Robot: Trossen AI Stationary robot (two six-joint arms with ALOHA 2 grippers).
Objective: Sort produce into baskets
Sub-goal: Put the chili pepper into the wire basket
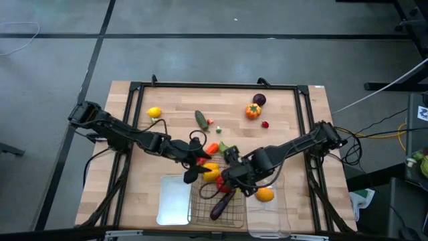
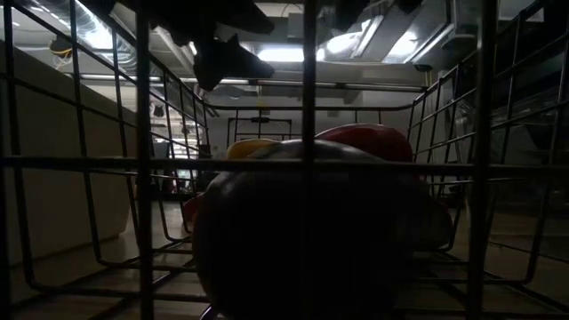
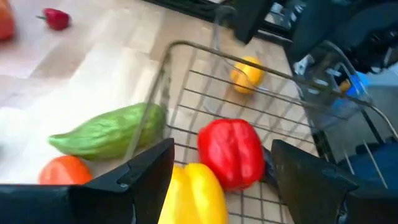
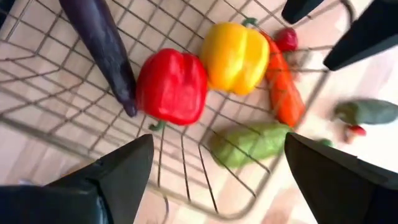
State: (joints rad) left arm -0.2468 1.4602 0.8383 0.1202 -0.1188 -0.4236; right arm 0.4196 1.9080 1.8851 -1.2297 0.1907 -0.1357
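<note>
Both arms were found converged over the wire-mesh basket [image 1: 215,204], the middle of three containers at the near edge of the wooden table [image 1: 174,100]. The left gripper [image 3: 221,180] hovered above the basket's far rim with its fingers spread apart and nothing between them; the right gripper [image 4: 217,168] hung over the basket from the other side, likewise parted and empty. Inside the mesh lay a red pepper [image 4: 172,85], a yellow pepper [image 4: 235,56] and a purple eggplant [image 4: 102,46], touching one another, which suggested vegetables were being gathered here. An orange carrot [image 4: 285,87] lay just beside the yellow pepper at the rim, and a pale green gourd [image 4: 249,143] lay just outside the wire, judged the likeliest next pick. The clear plastic bin [image 1: 275,221] to the right held one orange fruit [image 1: 265,195], consistent with fruit being kept apart. The white tray [image 1: 172,204] to the left showed nothing in it. Unsorted items lay farther back: a lemon [image 1: 154,112], a cucumber [image 1: 200,119], an orange-red pepper [image 1: 253,111], a dark purple ball [image 1: 259,100] and small red pieces. The table stood on a grey floor with cables at the right; the low view showed a dim ceiling with strip lights beyond the mesh.
</note>
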